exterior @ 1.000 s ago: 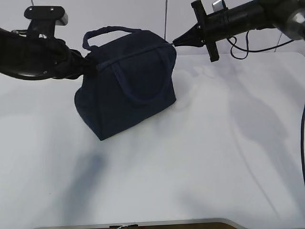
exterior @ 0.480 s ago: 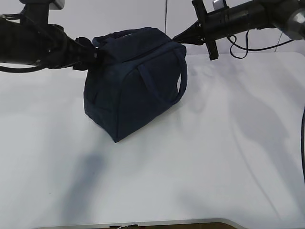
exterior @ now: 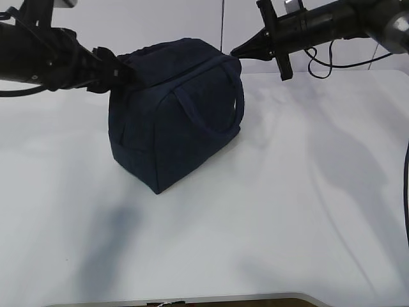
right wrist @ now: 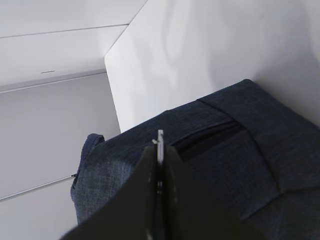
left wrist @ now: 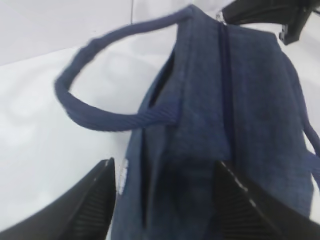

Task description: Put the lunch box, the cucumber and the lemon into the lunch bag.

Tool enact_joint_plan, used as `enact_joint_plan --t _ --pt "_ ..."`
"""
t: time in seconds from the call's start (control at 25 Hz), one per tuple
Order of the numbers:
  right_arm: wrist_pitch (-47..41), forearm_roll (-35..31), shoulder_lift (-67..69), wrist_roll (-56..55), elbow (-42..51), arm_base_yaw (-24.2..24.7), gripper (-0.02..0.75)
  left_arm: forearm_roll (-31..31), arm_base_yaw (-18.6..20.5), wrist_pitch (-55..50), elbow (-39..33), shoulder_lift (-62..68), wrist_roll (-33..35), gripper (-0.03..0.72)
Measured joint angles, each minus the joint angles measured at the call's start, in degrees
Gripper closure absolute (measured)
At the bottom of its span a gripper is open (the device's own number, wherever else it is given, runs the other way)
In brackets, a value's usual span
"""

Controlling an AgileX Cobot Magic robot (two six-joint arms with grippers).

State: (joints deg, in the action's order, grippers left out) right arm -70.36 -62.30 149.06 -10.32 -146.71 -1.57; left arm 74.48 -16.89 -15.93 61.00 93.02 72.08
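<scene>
While the near stretch of the white counter [exterior: 211,243] lies bare, the lunch bag [exterior: 172,121] stands upright farther back, left of centre, resting on its base with one corner turned toward the near edge. One loop handle [exterior: 211,112] hangs flat against the near side panel; the other handle [left wrist: 95,95] arcs off the far side, as the left wrist view shows.

At the bag's left end, the left gripper [left wrist: 165,200] has its jaws released and spread to either side of the end fabric. They straddle the cloth without pinching it, so this end is judged to be freed or awaiting a fresh hold.

At the bag's far right top corner, the right gripper [right wrist: 159,175] has its jaws clenched on a thin silver piece [right wrist: 160,140] at the end of the zipper [left wrist: 226,80], most likely the ring pull. The arm reaches in from the upper right, which places the grip in line with the zipper track. The zipper reads as closed along the top seam.

Lunch box, cucumber and lemon are not visible in any view. With the bag zipped and nothing left on the counter, they are probably already inside, though this cannot be confirmed.
</scene>
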Motion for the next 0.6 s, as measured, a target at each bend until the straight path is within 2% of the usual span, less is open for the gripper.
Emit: enact_joint_plan --t 0.16,0.28,0.44,0.6 --pt "0.0 0.0 0.0 0.3 0.0 0.0 0.733 -1.3 2.9 -3.8 2.1 -0.5 -0.6 0.244" --pt "0.0 0.0 0.0 0.7 0.0 0.0 0.733 -3.0 3.0 -5.5 5.4 -0.5 -0.7 0.244" --pt "0.0 0.0 0.0 1.0 0.0 0.0 0.733 -3.9 3.0 -6.7 12.6 1.0 -1.2 0.243" --pt "0.0 0.0 0.0 1.2 0.0 0.0 0.733 -7.4 3.0 -10.9 20.9 6.9 -6.2 0.243"
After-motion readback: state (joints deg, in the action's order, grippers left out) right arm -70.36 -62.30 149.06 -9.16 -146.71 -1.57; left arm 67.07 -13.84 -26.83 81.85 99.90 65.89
